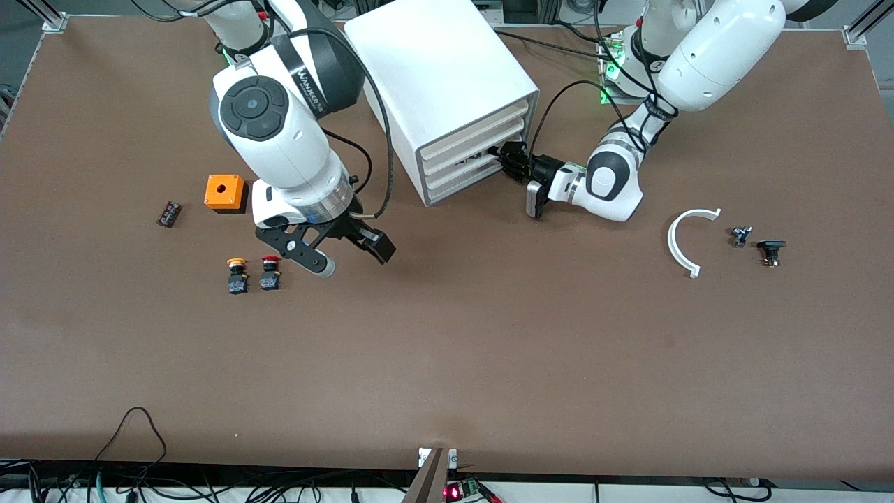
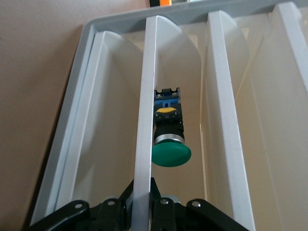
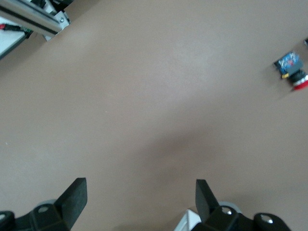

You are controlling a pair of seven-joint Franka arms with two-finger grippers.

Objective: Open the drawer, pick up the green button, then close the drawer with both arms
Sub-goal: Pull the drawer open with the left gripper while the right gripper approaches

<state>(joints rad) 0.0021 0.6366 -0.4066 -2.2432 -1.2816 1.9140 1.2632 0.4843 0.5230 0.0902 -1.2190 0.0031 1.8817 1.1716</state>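
1. My left gripper [image 1: 508, 159] is at the front of the cabinet [image 1: 447, 91], fingers pinched on the cream lip of the drawer [image 2: 144, 120], as the left wrist view shows.
2. The drawer is pulled only slightly out of the stack.
3. Inside it I see the button [image 2: 169, 134], green cap toward the drawer's front, lying in the tray just beside the lip I hold.
4. My right gripper [image 1: 335, 255] hangs over bare table [image 1: 489, 335] toward the right arm's end, fingers spread wide and holding nothing.
5. On the table close to it stand a red button [image 1: 269, 273] and a yellow button [image 1: 237, 275], side by side.
6. An orange box [image 1: 225, 192] sits farther from the front camera than those two.
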